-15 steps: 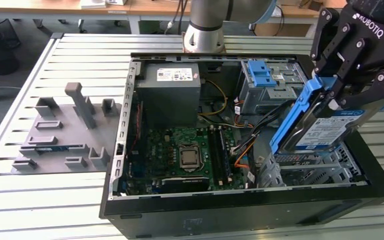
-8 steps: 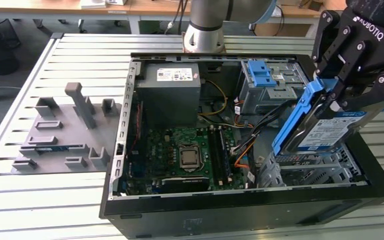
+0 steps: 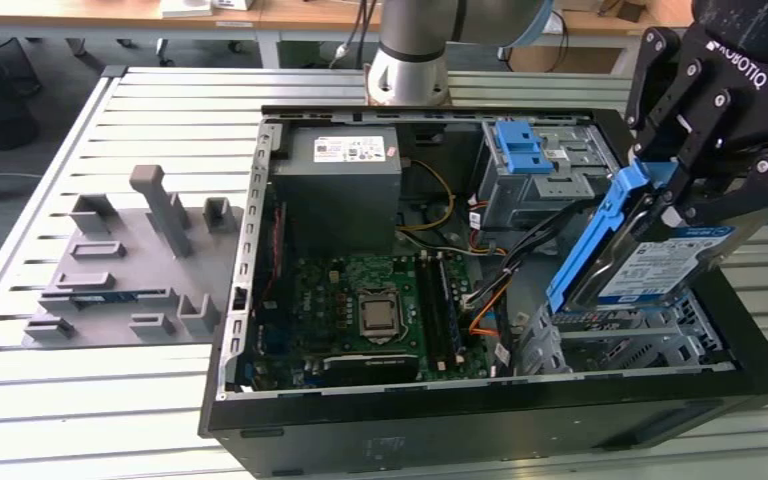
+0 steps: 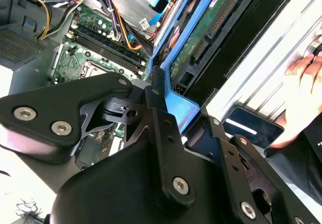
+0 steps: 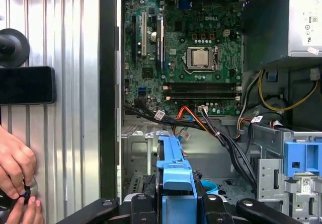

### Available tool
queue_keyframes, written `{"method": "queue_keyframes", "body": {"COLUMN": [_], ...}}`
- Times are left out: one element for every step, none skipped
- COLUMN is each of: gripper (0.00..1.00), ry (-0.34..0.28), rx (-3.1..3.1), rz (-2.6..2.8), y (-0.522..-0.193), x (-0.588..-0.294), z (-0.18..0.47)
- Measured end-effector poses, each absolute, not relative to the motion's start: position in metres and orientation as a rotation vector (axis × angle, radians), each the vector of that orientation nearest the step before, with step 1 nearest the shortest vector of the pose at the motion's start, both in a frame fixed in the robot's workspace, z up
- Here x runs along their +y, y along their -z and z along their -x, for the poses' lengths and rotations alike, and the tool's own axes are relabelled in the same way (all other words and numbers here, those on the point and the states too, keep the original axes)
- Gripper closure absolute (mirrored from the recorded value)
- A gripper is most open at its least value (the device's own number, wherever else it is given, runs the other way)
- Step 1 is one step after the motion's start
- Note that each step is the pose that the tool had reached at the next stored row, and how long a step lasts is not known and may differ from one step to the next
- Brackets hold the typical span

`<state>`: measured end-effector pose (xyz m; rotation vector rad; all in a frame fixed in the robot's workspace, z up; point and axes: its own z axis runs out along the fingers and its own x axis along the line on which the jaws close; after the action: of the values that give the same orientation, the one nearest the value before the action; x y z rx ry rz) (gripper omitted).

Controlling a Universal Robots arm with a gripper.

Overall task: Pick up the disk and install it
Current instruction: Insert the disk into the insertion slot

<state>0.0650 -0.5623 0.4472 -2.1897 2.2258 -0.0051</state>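
Disk (image 3: 662, 268) in its blue frame hangs tilted, almost on edge, over the metal bay (image 3: 624, 340) at the exterior view's right of the open computer case (image 3: 491, 425), with the gripper (image 3: 704, 195) jaws clamped on the frame's upper end. Pickup looks done and the carry to the bay is in hand. Seating it calls for squaring the frame with the bay and staying off the cables (image 3: 491, 285) alongside.

An open black computer case (image 3: 491, 430) lies on a slatted metal table (image 3: 77, 400), its green motherboard (image 3: 344, 300) exposed beside a grey power supply (image 3: 337, 170) and a blue-latched drive cage (image 3: 551, 180). A grey fixture block (image 3: 124, 270) sits near the case, toward the exterior view's left.
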Motion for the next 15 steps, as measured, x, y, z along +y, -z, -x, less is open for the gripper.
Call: {"method": "queue_keyframes", "body": {"gripper": [0.64,0.64,0.64,0.64,0.64,0.64,0.64,0.64,0.64,0.64,0.64,0.64,0.64,0.64,0.64], "ry": [0.005,0.005,0.005,0.005,0.005,0.005,0.005,0.005,0.005,0.005,0.005,0.005,0.005,0.005,0.005], "rx": [2.226,2.226,2.226,2.226,2.226,2.226,2.226,2.226,2.226,2.226,2.226,2.226,2.226,2.226,2.226], "rz": [2.189,2.189,2.190,2.190,2.189,2.189,2.189,2.189,2.189,2.189,2.189,2.189,2.189,2.189,2.189], "y": [-0.4468,-0.4465,-0.4464,-0.4460,-0.4457,-0.4453,-0.4450,-0.4447,-0.4445,-0.4442,-0.4439,-0.4436,-0.4434,-0.4431,-0.4428], "x": [-0.5623,-0.5623,-0.5624,-0.5624,-0.5624,-0.5624,-0.5625,-0.5626,-0.5627,-0.5628,-0.5631,-0.5632,-0.5634,-0.5637,-0.5639], "z": [-0.0650,-0.0651,-0.0652,-0.0652,-0.0651,-0.0652,-0.0652,-0.0652,-0.0654,-0.0655,-0.0657,-0.0659,-0.0660,-0.0661,-0.0662]}}
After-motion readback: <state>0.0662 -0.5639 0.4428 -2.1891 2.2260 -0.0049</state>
